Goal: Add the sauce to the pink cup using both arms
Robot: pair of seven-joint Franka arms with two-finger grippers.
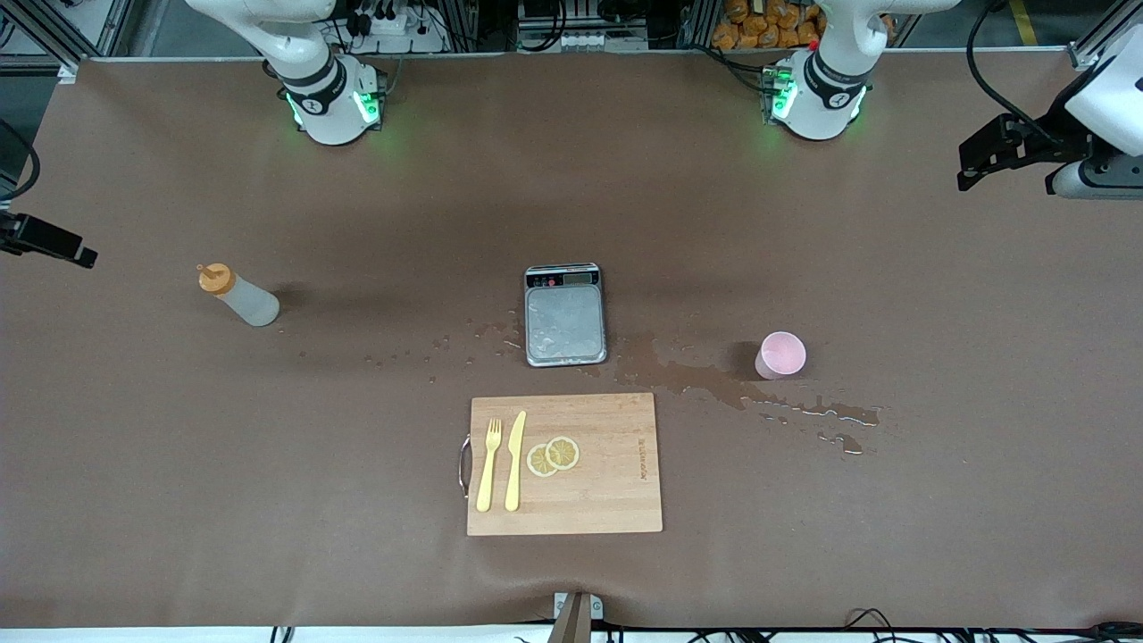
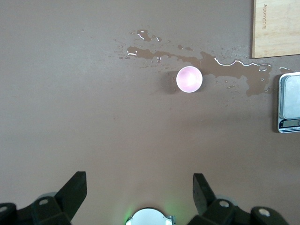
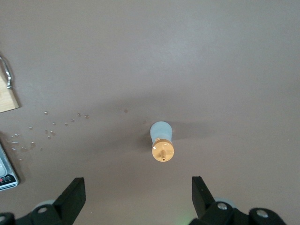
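Toward the right arm's end of the worktop (image 1: 134,464), the sauce (image 1: 239,297) stands upright under the released right gripper (image 3: 136,197). Toward the left arm's end, the pink cup (image 1: 781,355) sits under the released left gripper (image 2: 139,194).

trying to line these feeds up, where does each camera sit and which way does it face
Front view: high across the table, facing both arm bases, over the scale and board.
Left wrist view: looks down on the pink cup; the open left gripper shows.
Right wrist view: looks down on the sauce; the open right gripper shows.
Shared: all three show the scale.

Soft even light, perhaps overhead
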